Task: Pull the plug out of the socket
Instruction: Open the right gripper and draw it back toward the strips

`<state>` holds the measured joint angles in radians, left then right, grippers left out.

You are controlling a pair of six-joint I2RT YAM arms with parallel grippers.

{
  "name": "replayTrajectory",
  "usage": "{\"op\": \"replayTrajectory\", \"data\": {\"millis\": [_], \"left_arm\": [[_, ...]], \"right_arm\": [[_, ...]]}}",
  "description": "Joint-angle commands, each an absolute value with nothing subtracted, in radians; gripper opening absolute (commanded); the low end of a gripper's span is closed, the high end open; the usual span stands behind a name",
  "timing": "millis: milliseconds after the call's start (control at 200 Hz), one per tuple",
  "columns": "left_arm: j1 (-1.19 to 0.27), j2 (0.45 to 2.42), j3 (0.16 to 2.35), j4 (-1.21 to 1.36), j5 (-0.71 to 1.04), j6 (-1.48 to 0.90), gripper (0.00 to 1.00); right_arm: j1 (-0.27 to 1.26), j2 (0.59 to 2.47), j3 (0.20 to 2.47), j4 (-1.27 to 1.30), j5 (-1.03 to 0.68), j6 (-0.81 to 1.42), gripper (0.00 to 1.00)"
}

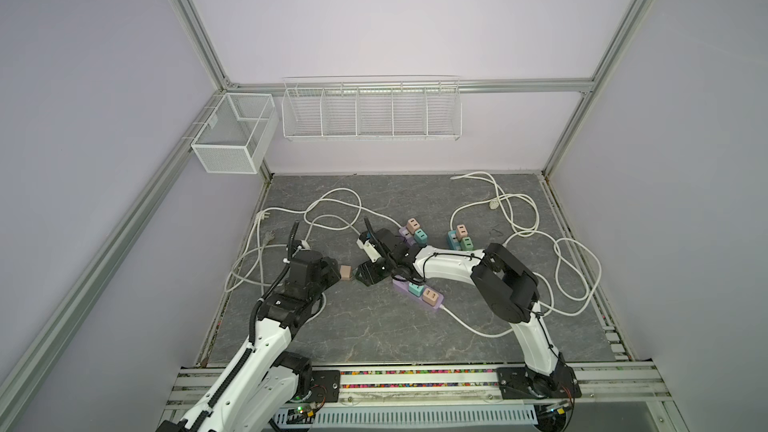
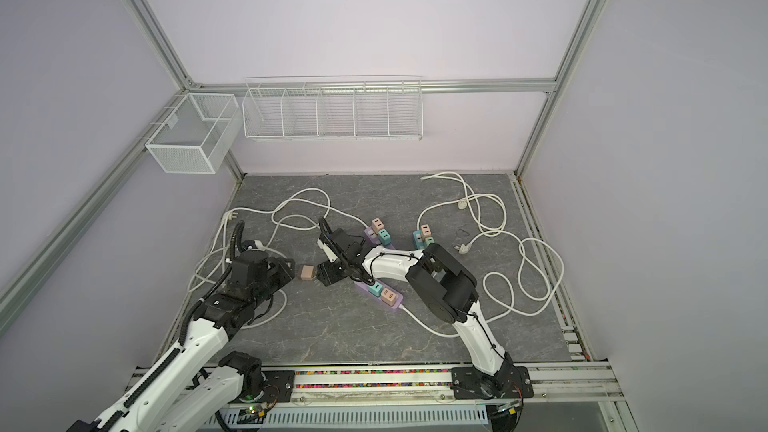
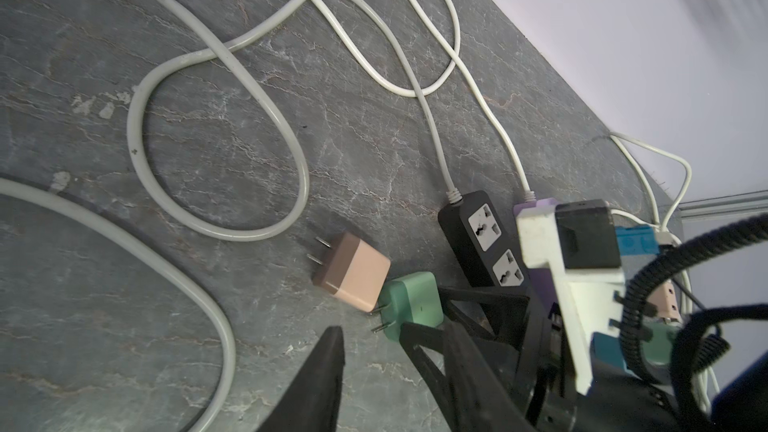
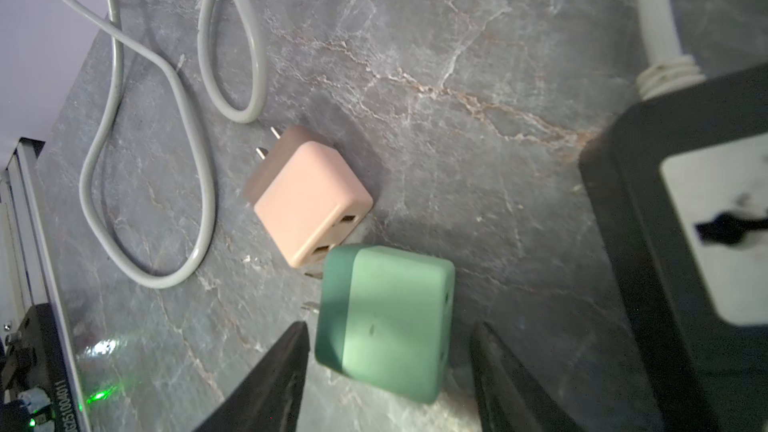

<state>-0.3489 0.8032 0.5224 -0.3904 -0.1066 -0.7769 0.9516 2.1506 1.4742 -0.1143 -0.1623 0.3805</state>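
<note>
Between the spread fingers of the right gripper lies the green plug, flat on the desk with its prongs bare, out of any socket and touched by neither finger. Its prongs reach to the pink plug, which lies loose just beside it. The clearance on each side looks slim, so a skewed retreat could clip the green plug and shove it into the pink one or against the black power strip nearby.

The left gripper hangs just beside the pink plug and grips nothing. Both fingers show plainly, and they stand apart. Both wrists crowd the same patch, and a careless sweep could knock them together.

Other plugs sit in the purple strip. Unbraced, it would likely lift with any pull, and the white cables invite snagging.
</note>
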Motion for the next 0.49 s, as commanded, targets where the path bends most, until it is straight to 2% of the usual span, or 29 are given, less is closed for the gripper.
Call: {"op": "replayTrajectory", "data": {"millis": [0,200,490], "left_arm": [[-0.344,0.794,0.538,-0.41,-0.123,-0.778,0.43],[-0.342,0.801,0.557,-0.4,-0.114,-0.786,0.49],[-0.342,0.814,0.547,-0.348,-0.053,-0.822,0.52]], "right_arm": [[0.953,2.06,1.508,-0.183,-0.143,0.299,0.66],[0.95,1.944,1.48,-0.25,-0.059,0.191,0.71],[0.91,1.804,1.427,-0.316,0.046,0.109,0.83]]}}
